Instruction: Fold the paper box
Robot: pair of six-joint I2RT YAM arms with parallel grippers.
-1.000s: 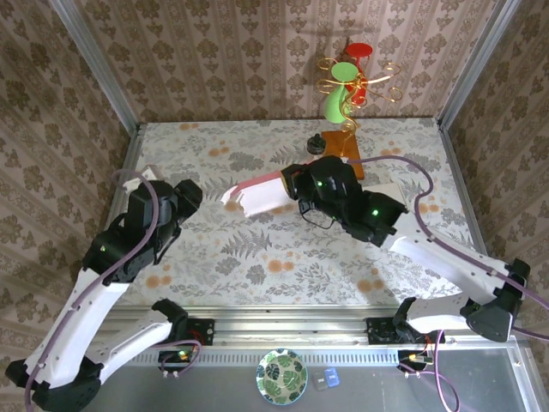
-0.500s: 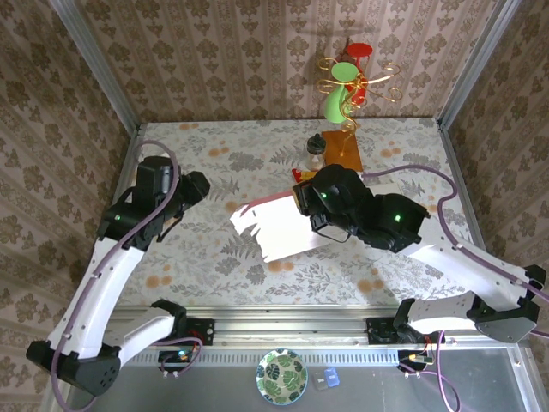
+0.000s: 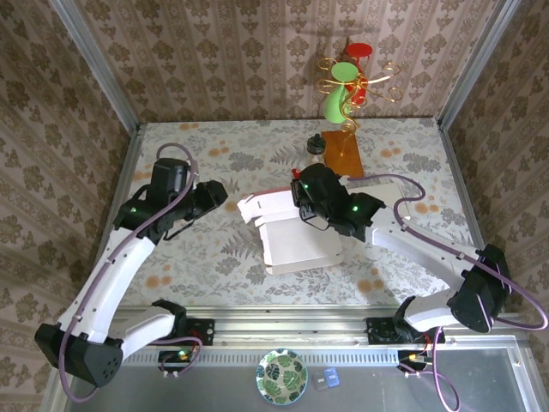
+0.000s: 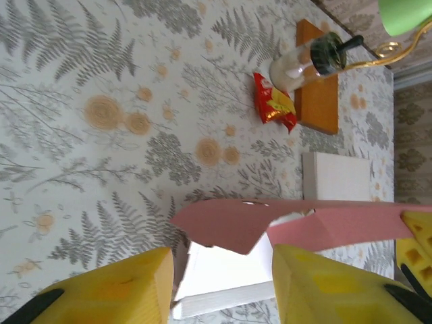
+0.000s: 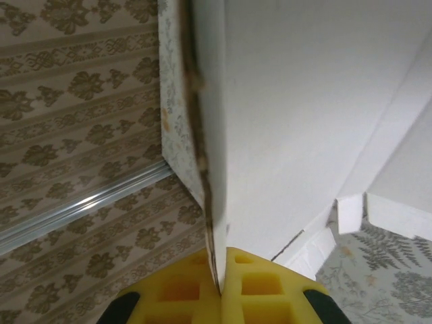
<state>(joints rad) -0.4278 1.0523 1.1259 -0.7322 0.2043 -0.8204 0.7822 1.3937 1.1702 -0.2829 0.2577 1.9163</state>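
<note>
Light, floppy card, the box (image 3: 300, 245) looks best pinched near a creased edge (jaws of the right gripper (image 5: 219, 273) clench one), while the left gripper (image 4: 223, 283) stands released.

A small bottle (image 4: 307, 64) is seen beside an orange wooden block (image 4: 317, 108), a red packet (image 4: 275, 102) and white card (image 4: 336, 177) nearby.

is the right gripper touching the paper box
Touching. The right wrist view shows the paper box with its edge clamped between the yellow pads of the right gripper.
</note>
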